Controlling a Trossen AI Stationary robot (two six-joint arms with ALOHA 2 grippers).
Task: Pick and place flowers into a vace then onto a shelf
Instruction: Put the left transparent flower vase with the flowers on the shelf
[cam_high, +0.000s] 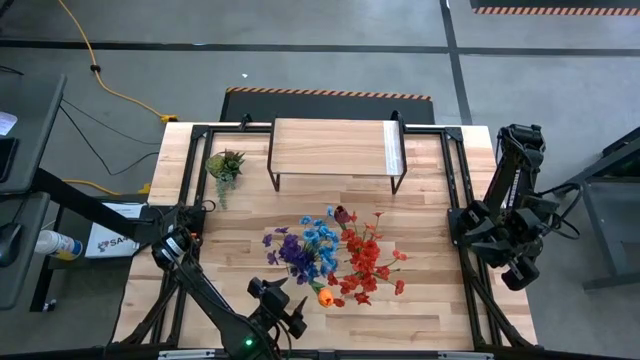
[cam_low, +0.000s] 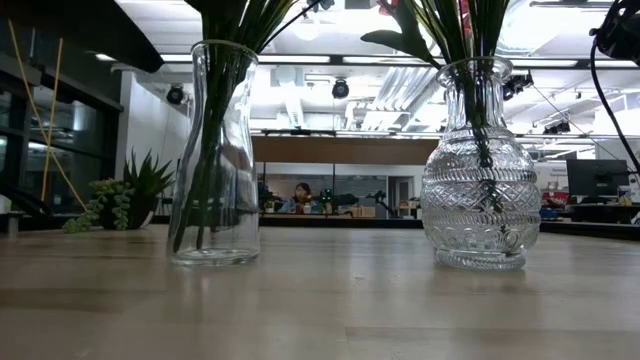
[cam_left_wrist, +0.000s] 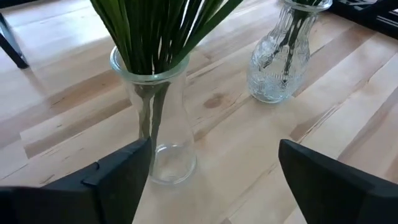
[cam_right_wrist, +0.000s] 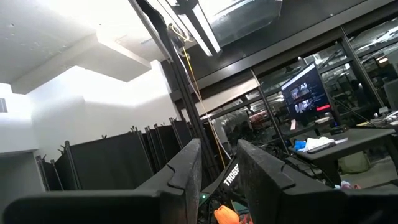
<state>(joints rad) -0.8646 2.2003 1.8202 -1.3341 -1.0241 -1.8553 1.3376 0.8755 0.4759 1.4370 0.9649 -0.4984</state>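
Note:
Two bunches of flowers stand in glass vases at the table's middle. The blue and purple bunch (cam_high: 300, 250) is in a plain smooth vase (cam_left_wrist: 160, 124) (cam_low: 215, 180), the red bunch (cam_high: 365, 262) in a cut-glass vase (cam_left_wrist: 277, 62) (cam_low: 478, 190). An orange flower (cam_high: 325, 296) shows at the near side. Both vases rest on their bases on the tabletop. My left gripper (cam_high: 278, 300) (cam_left_wrist: 214, 180) is open, low at the near side of the plain vase, touching nothing. My right gripper (cam_high: 520, 272) (cam_right_wrist: 219, 168) waits high above the table's right side, its fingers a narrow gap apart. The shelf (cam_high: 335, 148) stands at the far side with nothing on it.
A small spiky potted plant (cam_high: 225, 165) (cam_low: 125, 200) sits at the far left, beside the shelf. Bare wood lies between the vases and the shelf, and to the right of the cut-glass vase. Black frame rails run along the table's edges.

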